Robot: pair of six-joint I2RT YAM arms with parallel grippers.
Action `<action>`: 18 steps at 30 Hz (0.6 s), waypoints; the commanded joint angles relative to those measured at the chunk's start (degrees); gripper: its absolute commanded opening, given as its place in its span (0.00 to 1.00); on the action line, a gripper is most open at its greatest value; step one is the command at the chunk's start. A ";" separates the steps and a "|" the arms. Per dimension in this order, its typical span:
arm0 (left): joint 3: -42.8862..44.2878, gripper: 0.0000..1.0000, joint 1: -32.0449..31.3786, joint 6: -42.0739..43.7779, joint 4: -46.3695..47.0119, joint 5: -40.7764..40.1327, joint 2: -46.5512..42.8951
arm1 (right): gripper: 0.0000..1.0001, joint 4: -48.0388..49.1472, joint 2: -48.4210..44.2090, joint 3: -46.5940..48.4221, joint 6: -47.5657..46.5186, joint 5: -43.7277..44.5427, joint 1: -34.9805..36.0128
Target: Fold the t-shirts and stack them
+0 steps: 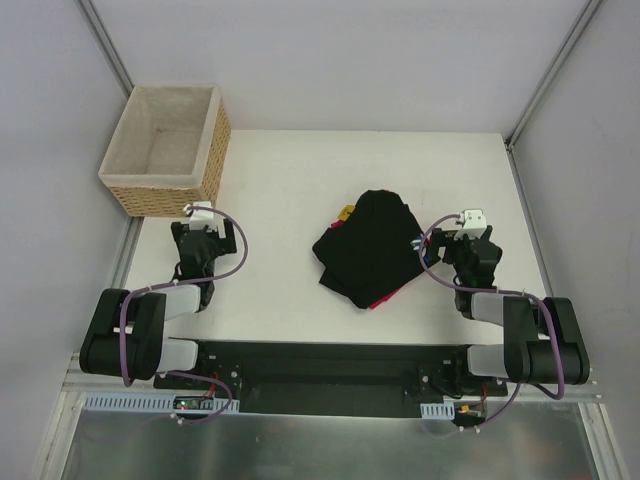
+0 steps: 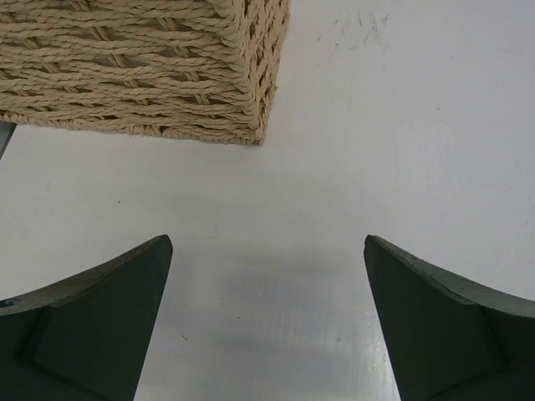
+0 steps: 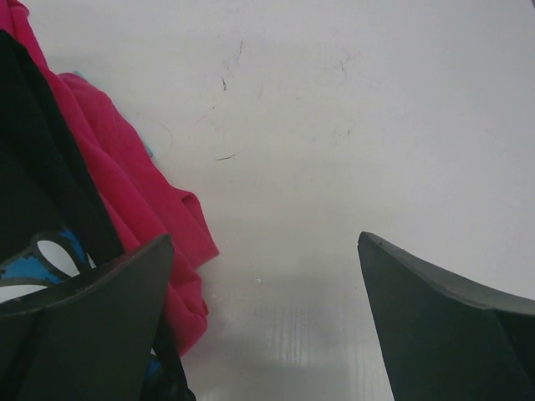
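Note:
A black t-shirt [image 1: 370, 245] lies crumpled in a heap at the table's middle, covering most of the pinkish-red t-shirt [image 1: 385, 298], whose edge peeks out at the heap's near side. In the right wrist view the red shirt [image 3: 125, 175] and the black shirt [image 3: 33, 167] with a bit of blue print fill the left edge. My right gripper [image 3: 263, 242] is open over bare table just right of the heap, its left finger by the red cloth. My left gripper [image 2: 267, 242] is open over bare table, far left of the shirts, holding nothing.
A woven wicker basket [image 1: 215, 150] with pale lining stands at the back left, its corner [image 2: 251, 92] just ahead of the left gripper. White walls and metal rails enclose the table on three sides. Both arm bases sit at the near edge.

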 commanded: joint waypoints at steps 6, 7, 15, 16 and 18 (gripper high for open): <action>1.59 0.99 0.56 -0.86 0.55 1.46 0.17 | 0.96 0.03 -0.07 1.29 0.30 -1.54 -0.25; 1.59 0.99 0.47 -0.86 0.63 1.37 0.08 | 0.96 0.03 0.02 1.29 0.22 -1.54 -0.16; 14.45 0.99 0.56 -0.60 -14.53 0.92 6.39 | 0.96 0.12 -0.07 1.20 0.22 -1.54 -0.25; 18.59 0.99 0.47 -0.94 -26.06 2.15 8.32 | 0.96 0.12 0.02 1.20 0.22 -1.54 -0.16; 26.15 0.99 0.56 2.63 -30.37 10.29 14.47 | 0.96 0.12 0.02 1.20 0.22 -1.54 -0.16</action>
